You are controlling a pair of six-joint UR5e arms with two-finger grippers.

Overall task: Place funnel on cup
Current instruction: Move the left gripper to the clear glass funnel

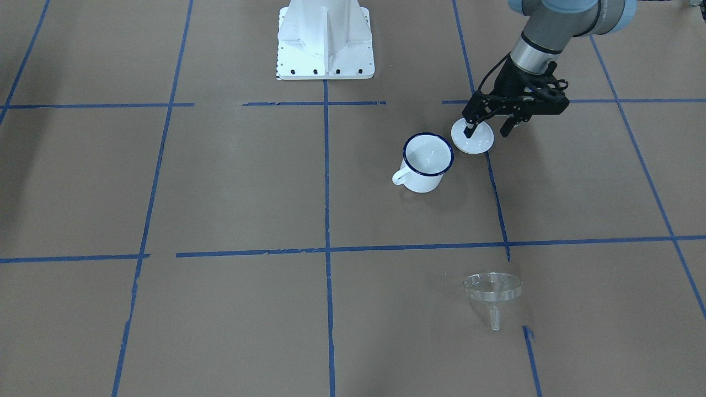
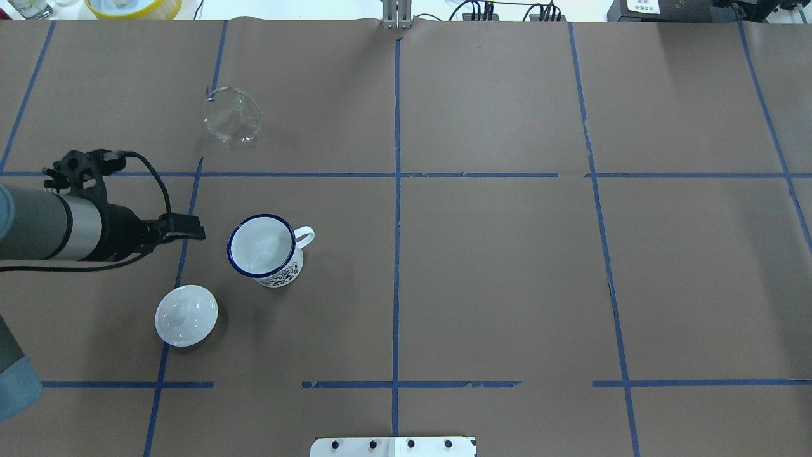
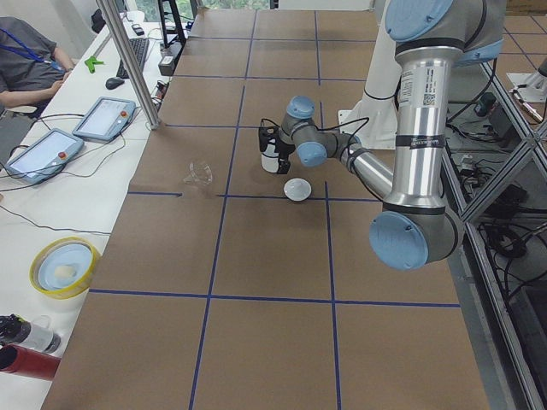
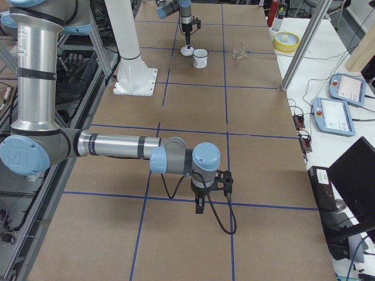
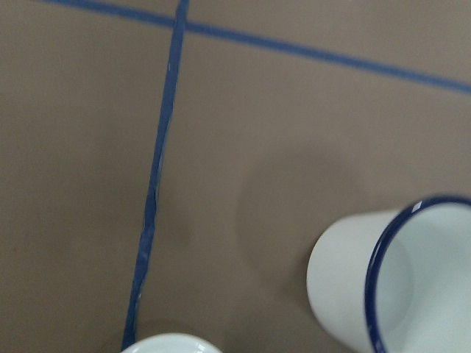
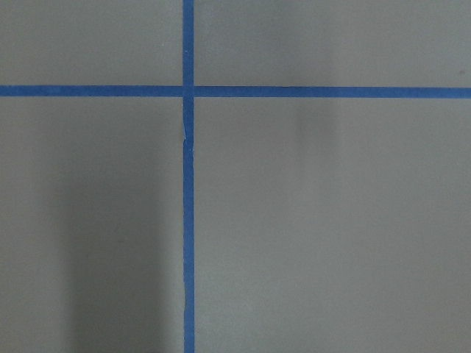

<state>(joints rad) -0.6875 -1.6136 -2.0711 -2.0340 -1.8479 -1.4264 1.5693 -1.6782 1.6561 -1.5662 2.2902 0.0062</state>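
Observation:
The clear funnel (image 1: 492, 289) rests rim-up on the brown paper, far from the robot; it also shows in the overhead view (image 2: 231, 115). The white cup (image 1: 426, 161) with a dark blue rim stands upright and empty (image 2: 261, 246), handle to the side. My left gripper (image 1: 487, 131) is open and empty, hovering beside the cup, near a white dish. In the overhead view the gripper (image 2: 189, 228) is left of the cup. The left wrist view shows the cup's side (image 5: 346, 272). My right gripper (image 4: 199, 205) is far off; it is open.
The dish (image 2: 186, 315) lies flat on the paper just left of the cup, close to a blue tape line. The robot's white base (image 1: 325, 41) stands at the table's near edge. A yellow-rimmed bowl (image 2: 132, 6) sits beyond the far edge.

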